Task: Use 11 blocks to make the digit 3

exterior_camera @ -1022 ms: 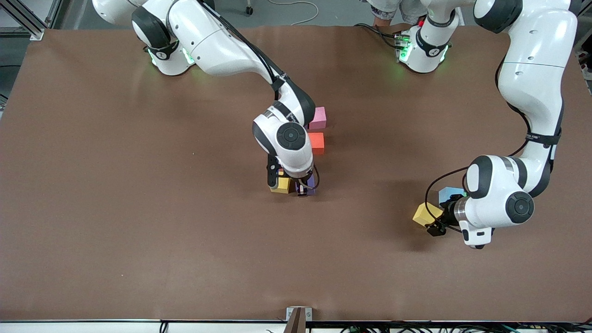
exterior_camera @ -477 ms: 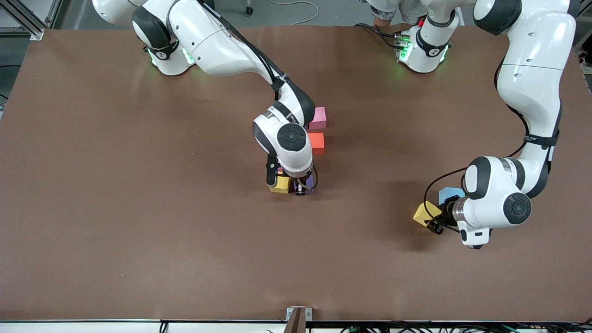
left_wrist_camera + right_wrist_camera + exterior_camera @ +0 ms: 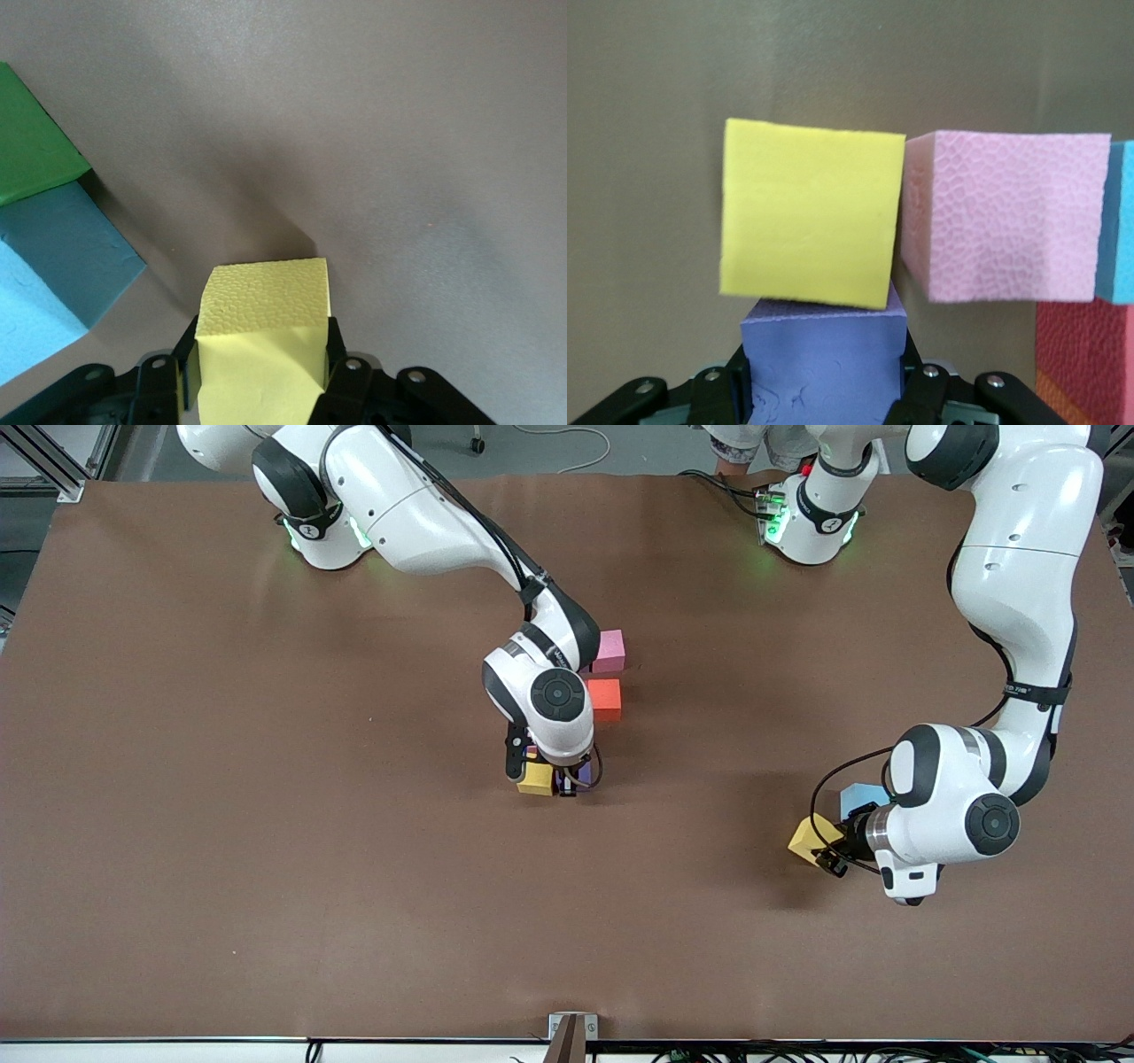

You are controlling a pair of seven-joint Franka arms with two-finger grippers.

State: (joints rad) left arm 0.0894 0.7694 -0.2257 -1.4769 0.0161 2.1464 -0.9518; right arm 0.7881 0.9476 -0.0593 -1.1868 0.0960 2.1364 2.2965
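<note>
Wide brown bench (image 3: 221, 824), mostly bare, with two white arms reaching in from their bases.

Near mid-bench, part of the digit 3 (image 3: 585, 726) under the right arm: pink cube (image 3: 609, 651) farthest from the front camera, orange cube (image 3: 606, 696) touching it just nearer, yellow cube (image 3: 535, 779) nearest; the rest hidden under the wrist. Seen from the right wrist: that yellow cube (image 3: 811, 212) edge to edge with another pink cube (image 3: 1005, 217), a blue sliver (image 3: 1118, 221) and a red cube (image 3: 1085, 354) alongside.

Right tool (image 3: 568, 782) down at bench level beside the yellow cube, pinching a purple cube (image 3: 824, 359) that touches the yellow one. To seat it well: square the purple faces to the neighbours, close any gap, release only once flat on the bench, then lift straight up to avoid dragging the foam.

Toward the left arm's end of the bench, left tool (image 3: 831, 856) low, pressed against the two side faces of a second yellow cube (image 3: 811, 837). Light blue cube (image 3: 861, 797) just beside, farther from the front camera; green cube (image 3: 31, 146) touching the blue one (image 3: 53, 274) in the left wrist view. To lift well: rise vertically before travelling, keep clear of the blue neighbour, keep the grip gentle enough not to squash the foam. Probably bound for the figure.
</note>
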